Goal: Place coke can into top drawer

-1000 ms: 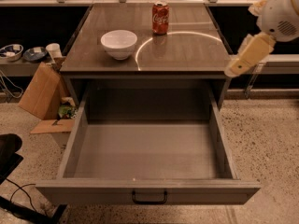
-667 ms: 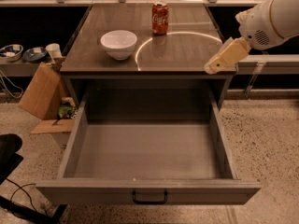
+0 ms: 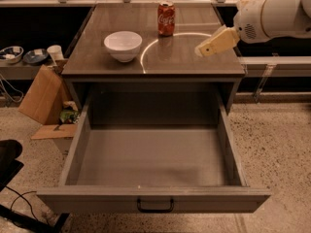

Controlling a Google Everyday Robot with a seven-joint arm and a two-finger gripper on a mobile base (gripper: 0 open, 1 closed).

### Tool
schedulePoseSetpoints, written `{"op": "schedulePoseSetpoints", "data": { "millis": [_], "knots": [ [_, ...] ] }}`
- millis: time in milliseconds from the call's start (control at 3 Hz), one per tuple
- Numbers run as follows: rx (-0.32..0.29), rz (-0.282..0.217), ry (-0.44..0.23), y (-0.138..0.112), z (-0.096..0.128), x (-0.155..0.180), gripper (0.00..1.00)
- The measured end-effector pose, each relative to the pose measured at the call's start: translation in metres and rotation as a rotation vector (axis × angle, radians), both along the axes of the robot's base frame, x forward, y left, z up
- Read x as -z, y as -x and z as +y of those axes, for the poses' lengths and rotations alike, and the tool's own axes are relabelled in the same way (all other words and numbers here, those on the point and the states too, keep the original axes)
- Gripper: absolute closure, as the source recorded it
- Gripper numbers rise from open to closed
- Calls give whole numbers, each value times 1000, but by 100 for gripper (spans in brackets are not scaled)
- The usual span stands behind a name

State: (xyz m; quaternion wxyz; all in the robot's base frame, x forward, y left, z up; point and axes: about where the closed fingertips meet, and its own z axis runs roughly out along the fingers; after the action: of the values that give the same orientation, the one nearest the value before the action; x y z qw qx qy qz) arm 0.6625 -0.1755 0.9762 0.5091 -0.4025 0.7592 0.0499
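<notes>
The red coke can [image 3: 166,19] stands upright at the back middle of the brown cabinet top [image 3: 194,64]. The top drawer [image 3: 154,198] is pulled wide open below it, grey and empty inside, with a small black handle [image 3: 155,207] on its front panel. My gripper [image 3: 200,51] comes in from the right on a white arm [image 3: 274,14], above the right part of the cabinet top, to the right of the can and nearer the front. It holds nothing.
A white bowl [image 3: 123,45] sits on the cabinet top left of the can. A cardboard box [image 3: 41,95] leans against the cabinet's left side. A low shelf with dishes [image 3: 24,56] is at far left. A black object [image 3: 8,154] lies at the lower left.
My gripper has moved left from beyond the cabinet's right edge to over the right part of the top, closer to the can. The can, bowl and drawer have not moved.
</notes>
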Motion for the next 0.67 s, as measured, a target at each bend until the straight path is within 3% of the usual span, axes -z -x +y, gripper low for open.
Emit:
{"op": "schedulePoseSetpoints", "data": {
  "millis": [333,667],
  "knots": [
    [13,-16,-28,-11,3,4,0],
    [36,-69,-129,-59,17,9,0]
  ]
}}
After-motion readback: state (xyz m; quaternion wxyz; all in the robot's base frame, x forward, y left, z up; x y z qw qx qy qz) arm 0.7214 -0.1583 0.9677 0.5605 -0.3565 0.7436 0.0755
